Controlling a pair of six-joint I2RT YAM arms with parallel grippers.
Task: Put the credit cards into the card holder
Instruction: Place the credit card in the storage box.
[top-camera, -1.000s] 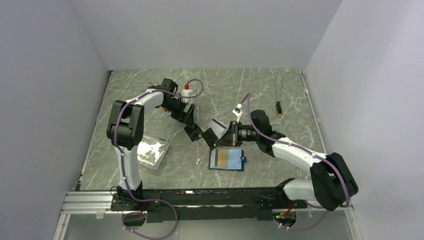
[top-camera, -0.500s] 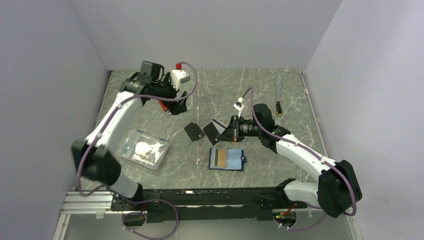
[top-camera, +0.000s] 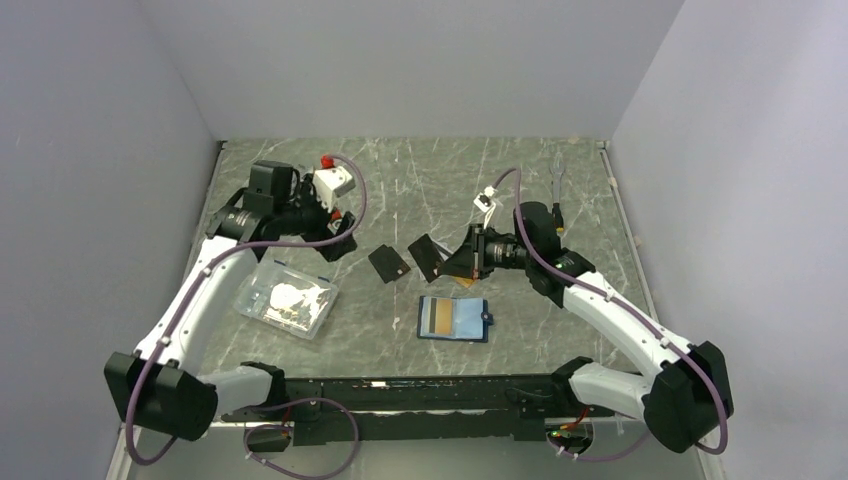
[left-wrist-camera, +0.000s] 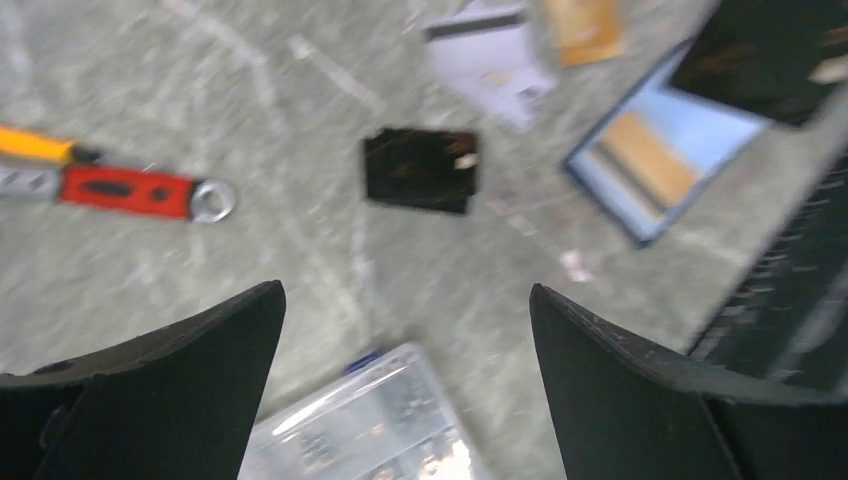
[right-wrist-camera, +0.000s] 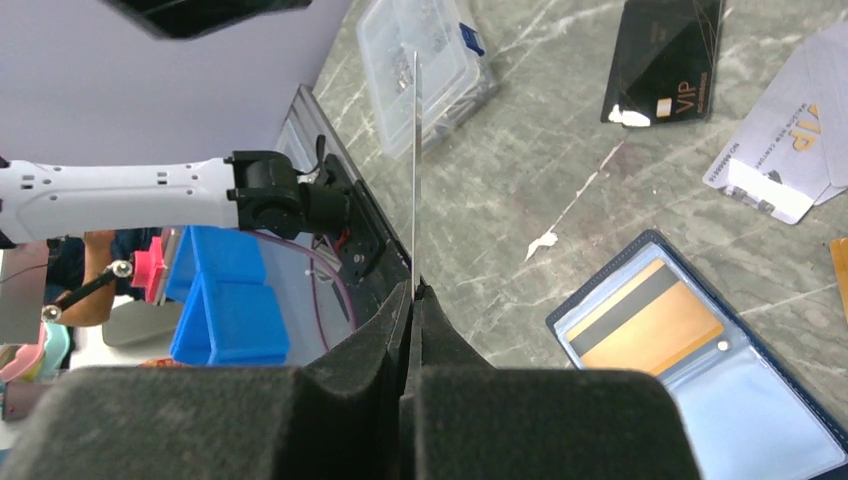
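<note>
Right fingers (right-wrist-camera: 300, 420) noted clenched on a thin card (right-wrist-camera: 415, 150) held edge-on above the surface (top-camera: 450, 180); left fingers (left-wrist-camera: 200, 360) spread, empty; card holder (right-wrist-camera: 740, 400) laid open flat, orange-gold card (right-wrist-camera: 650, 325) seen in one pocket.

The bench (top-camera: 450, 180) is grey-green, stone-patterned, veined with white streaks. The card holder (top-camera: 455, 319) is navy blue at its edges and pale grey-blue across its pockets. The orange-gold card (right-wrist-camera: 645, 325) in one pocket has a black stripe. The black card (right-wrist-camera: 665, 60) carries gold lettering. The silver-white card (right-wrist-camera: 790, 160) has gold lettering too, plus a black stripe. The pinched card (top-camera: 425, 257) in the right pincer (right-wrist-camera: 412, 290) looks dark from above. That pincer and the left pincer (left-wrist-camera: 405, 300) are black, on white arms (top-camera: 610, 310) with purple cables (top-camera: 345, 190). The clear box (top-camera: 285, 298) has a blue clasp (right-wrist-camera: 470, 40). The tool (left-wrist-camera: 130, 190) is red and yellow.
</note>
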